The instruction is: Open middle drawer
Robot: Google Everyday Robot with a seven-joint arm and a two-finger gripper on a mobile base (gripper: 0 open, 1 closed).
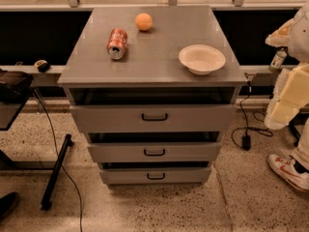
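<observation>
Starting nearest, the speckled floor (pixel 145 207) carries a black cable (pixel 72 187) on the left and a white shoe (pixel 288 170) at the right edge. Just behind stands a grey desk with three drawer fronts stacked one over another. The bottom drawer (pixel 193 176) is the shortest. The middle drawer (pixel 193 152) sits directly above it, and the top drawer (pixel 203 118), the tallest and widest, sits above that. A dark gap shows over each front, so the middle drawer looks shut or nearly so. Its small black handle (pixel 154 152) lies centred on the front, with its long axis running side to side.

The claw (pixel 285 105) seems to be the pale blocky end of the arm at the right edge, well apart from the desk. It is spread wide open. From there the handle lies to the left in the view and lower down. The reach would likely go across and down, meeting the bar squarely from the front before any pull outward.

Farther back, the desk (pixel 159 62) top holds a white bowl (pixel 202 59) on the right, a red can (pixel 117 43) lying on its side to the left, and an orange (pixel 144 21) beyond it.
</observation>
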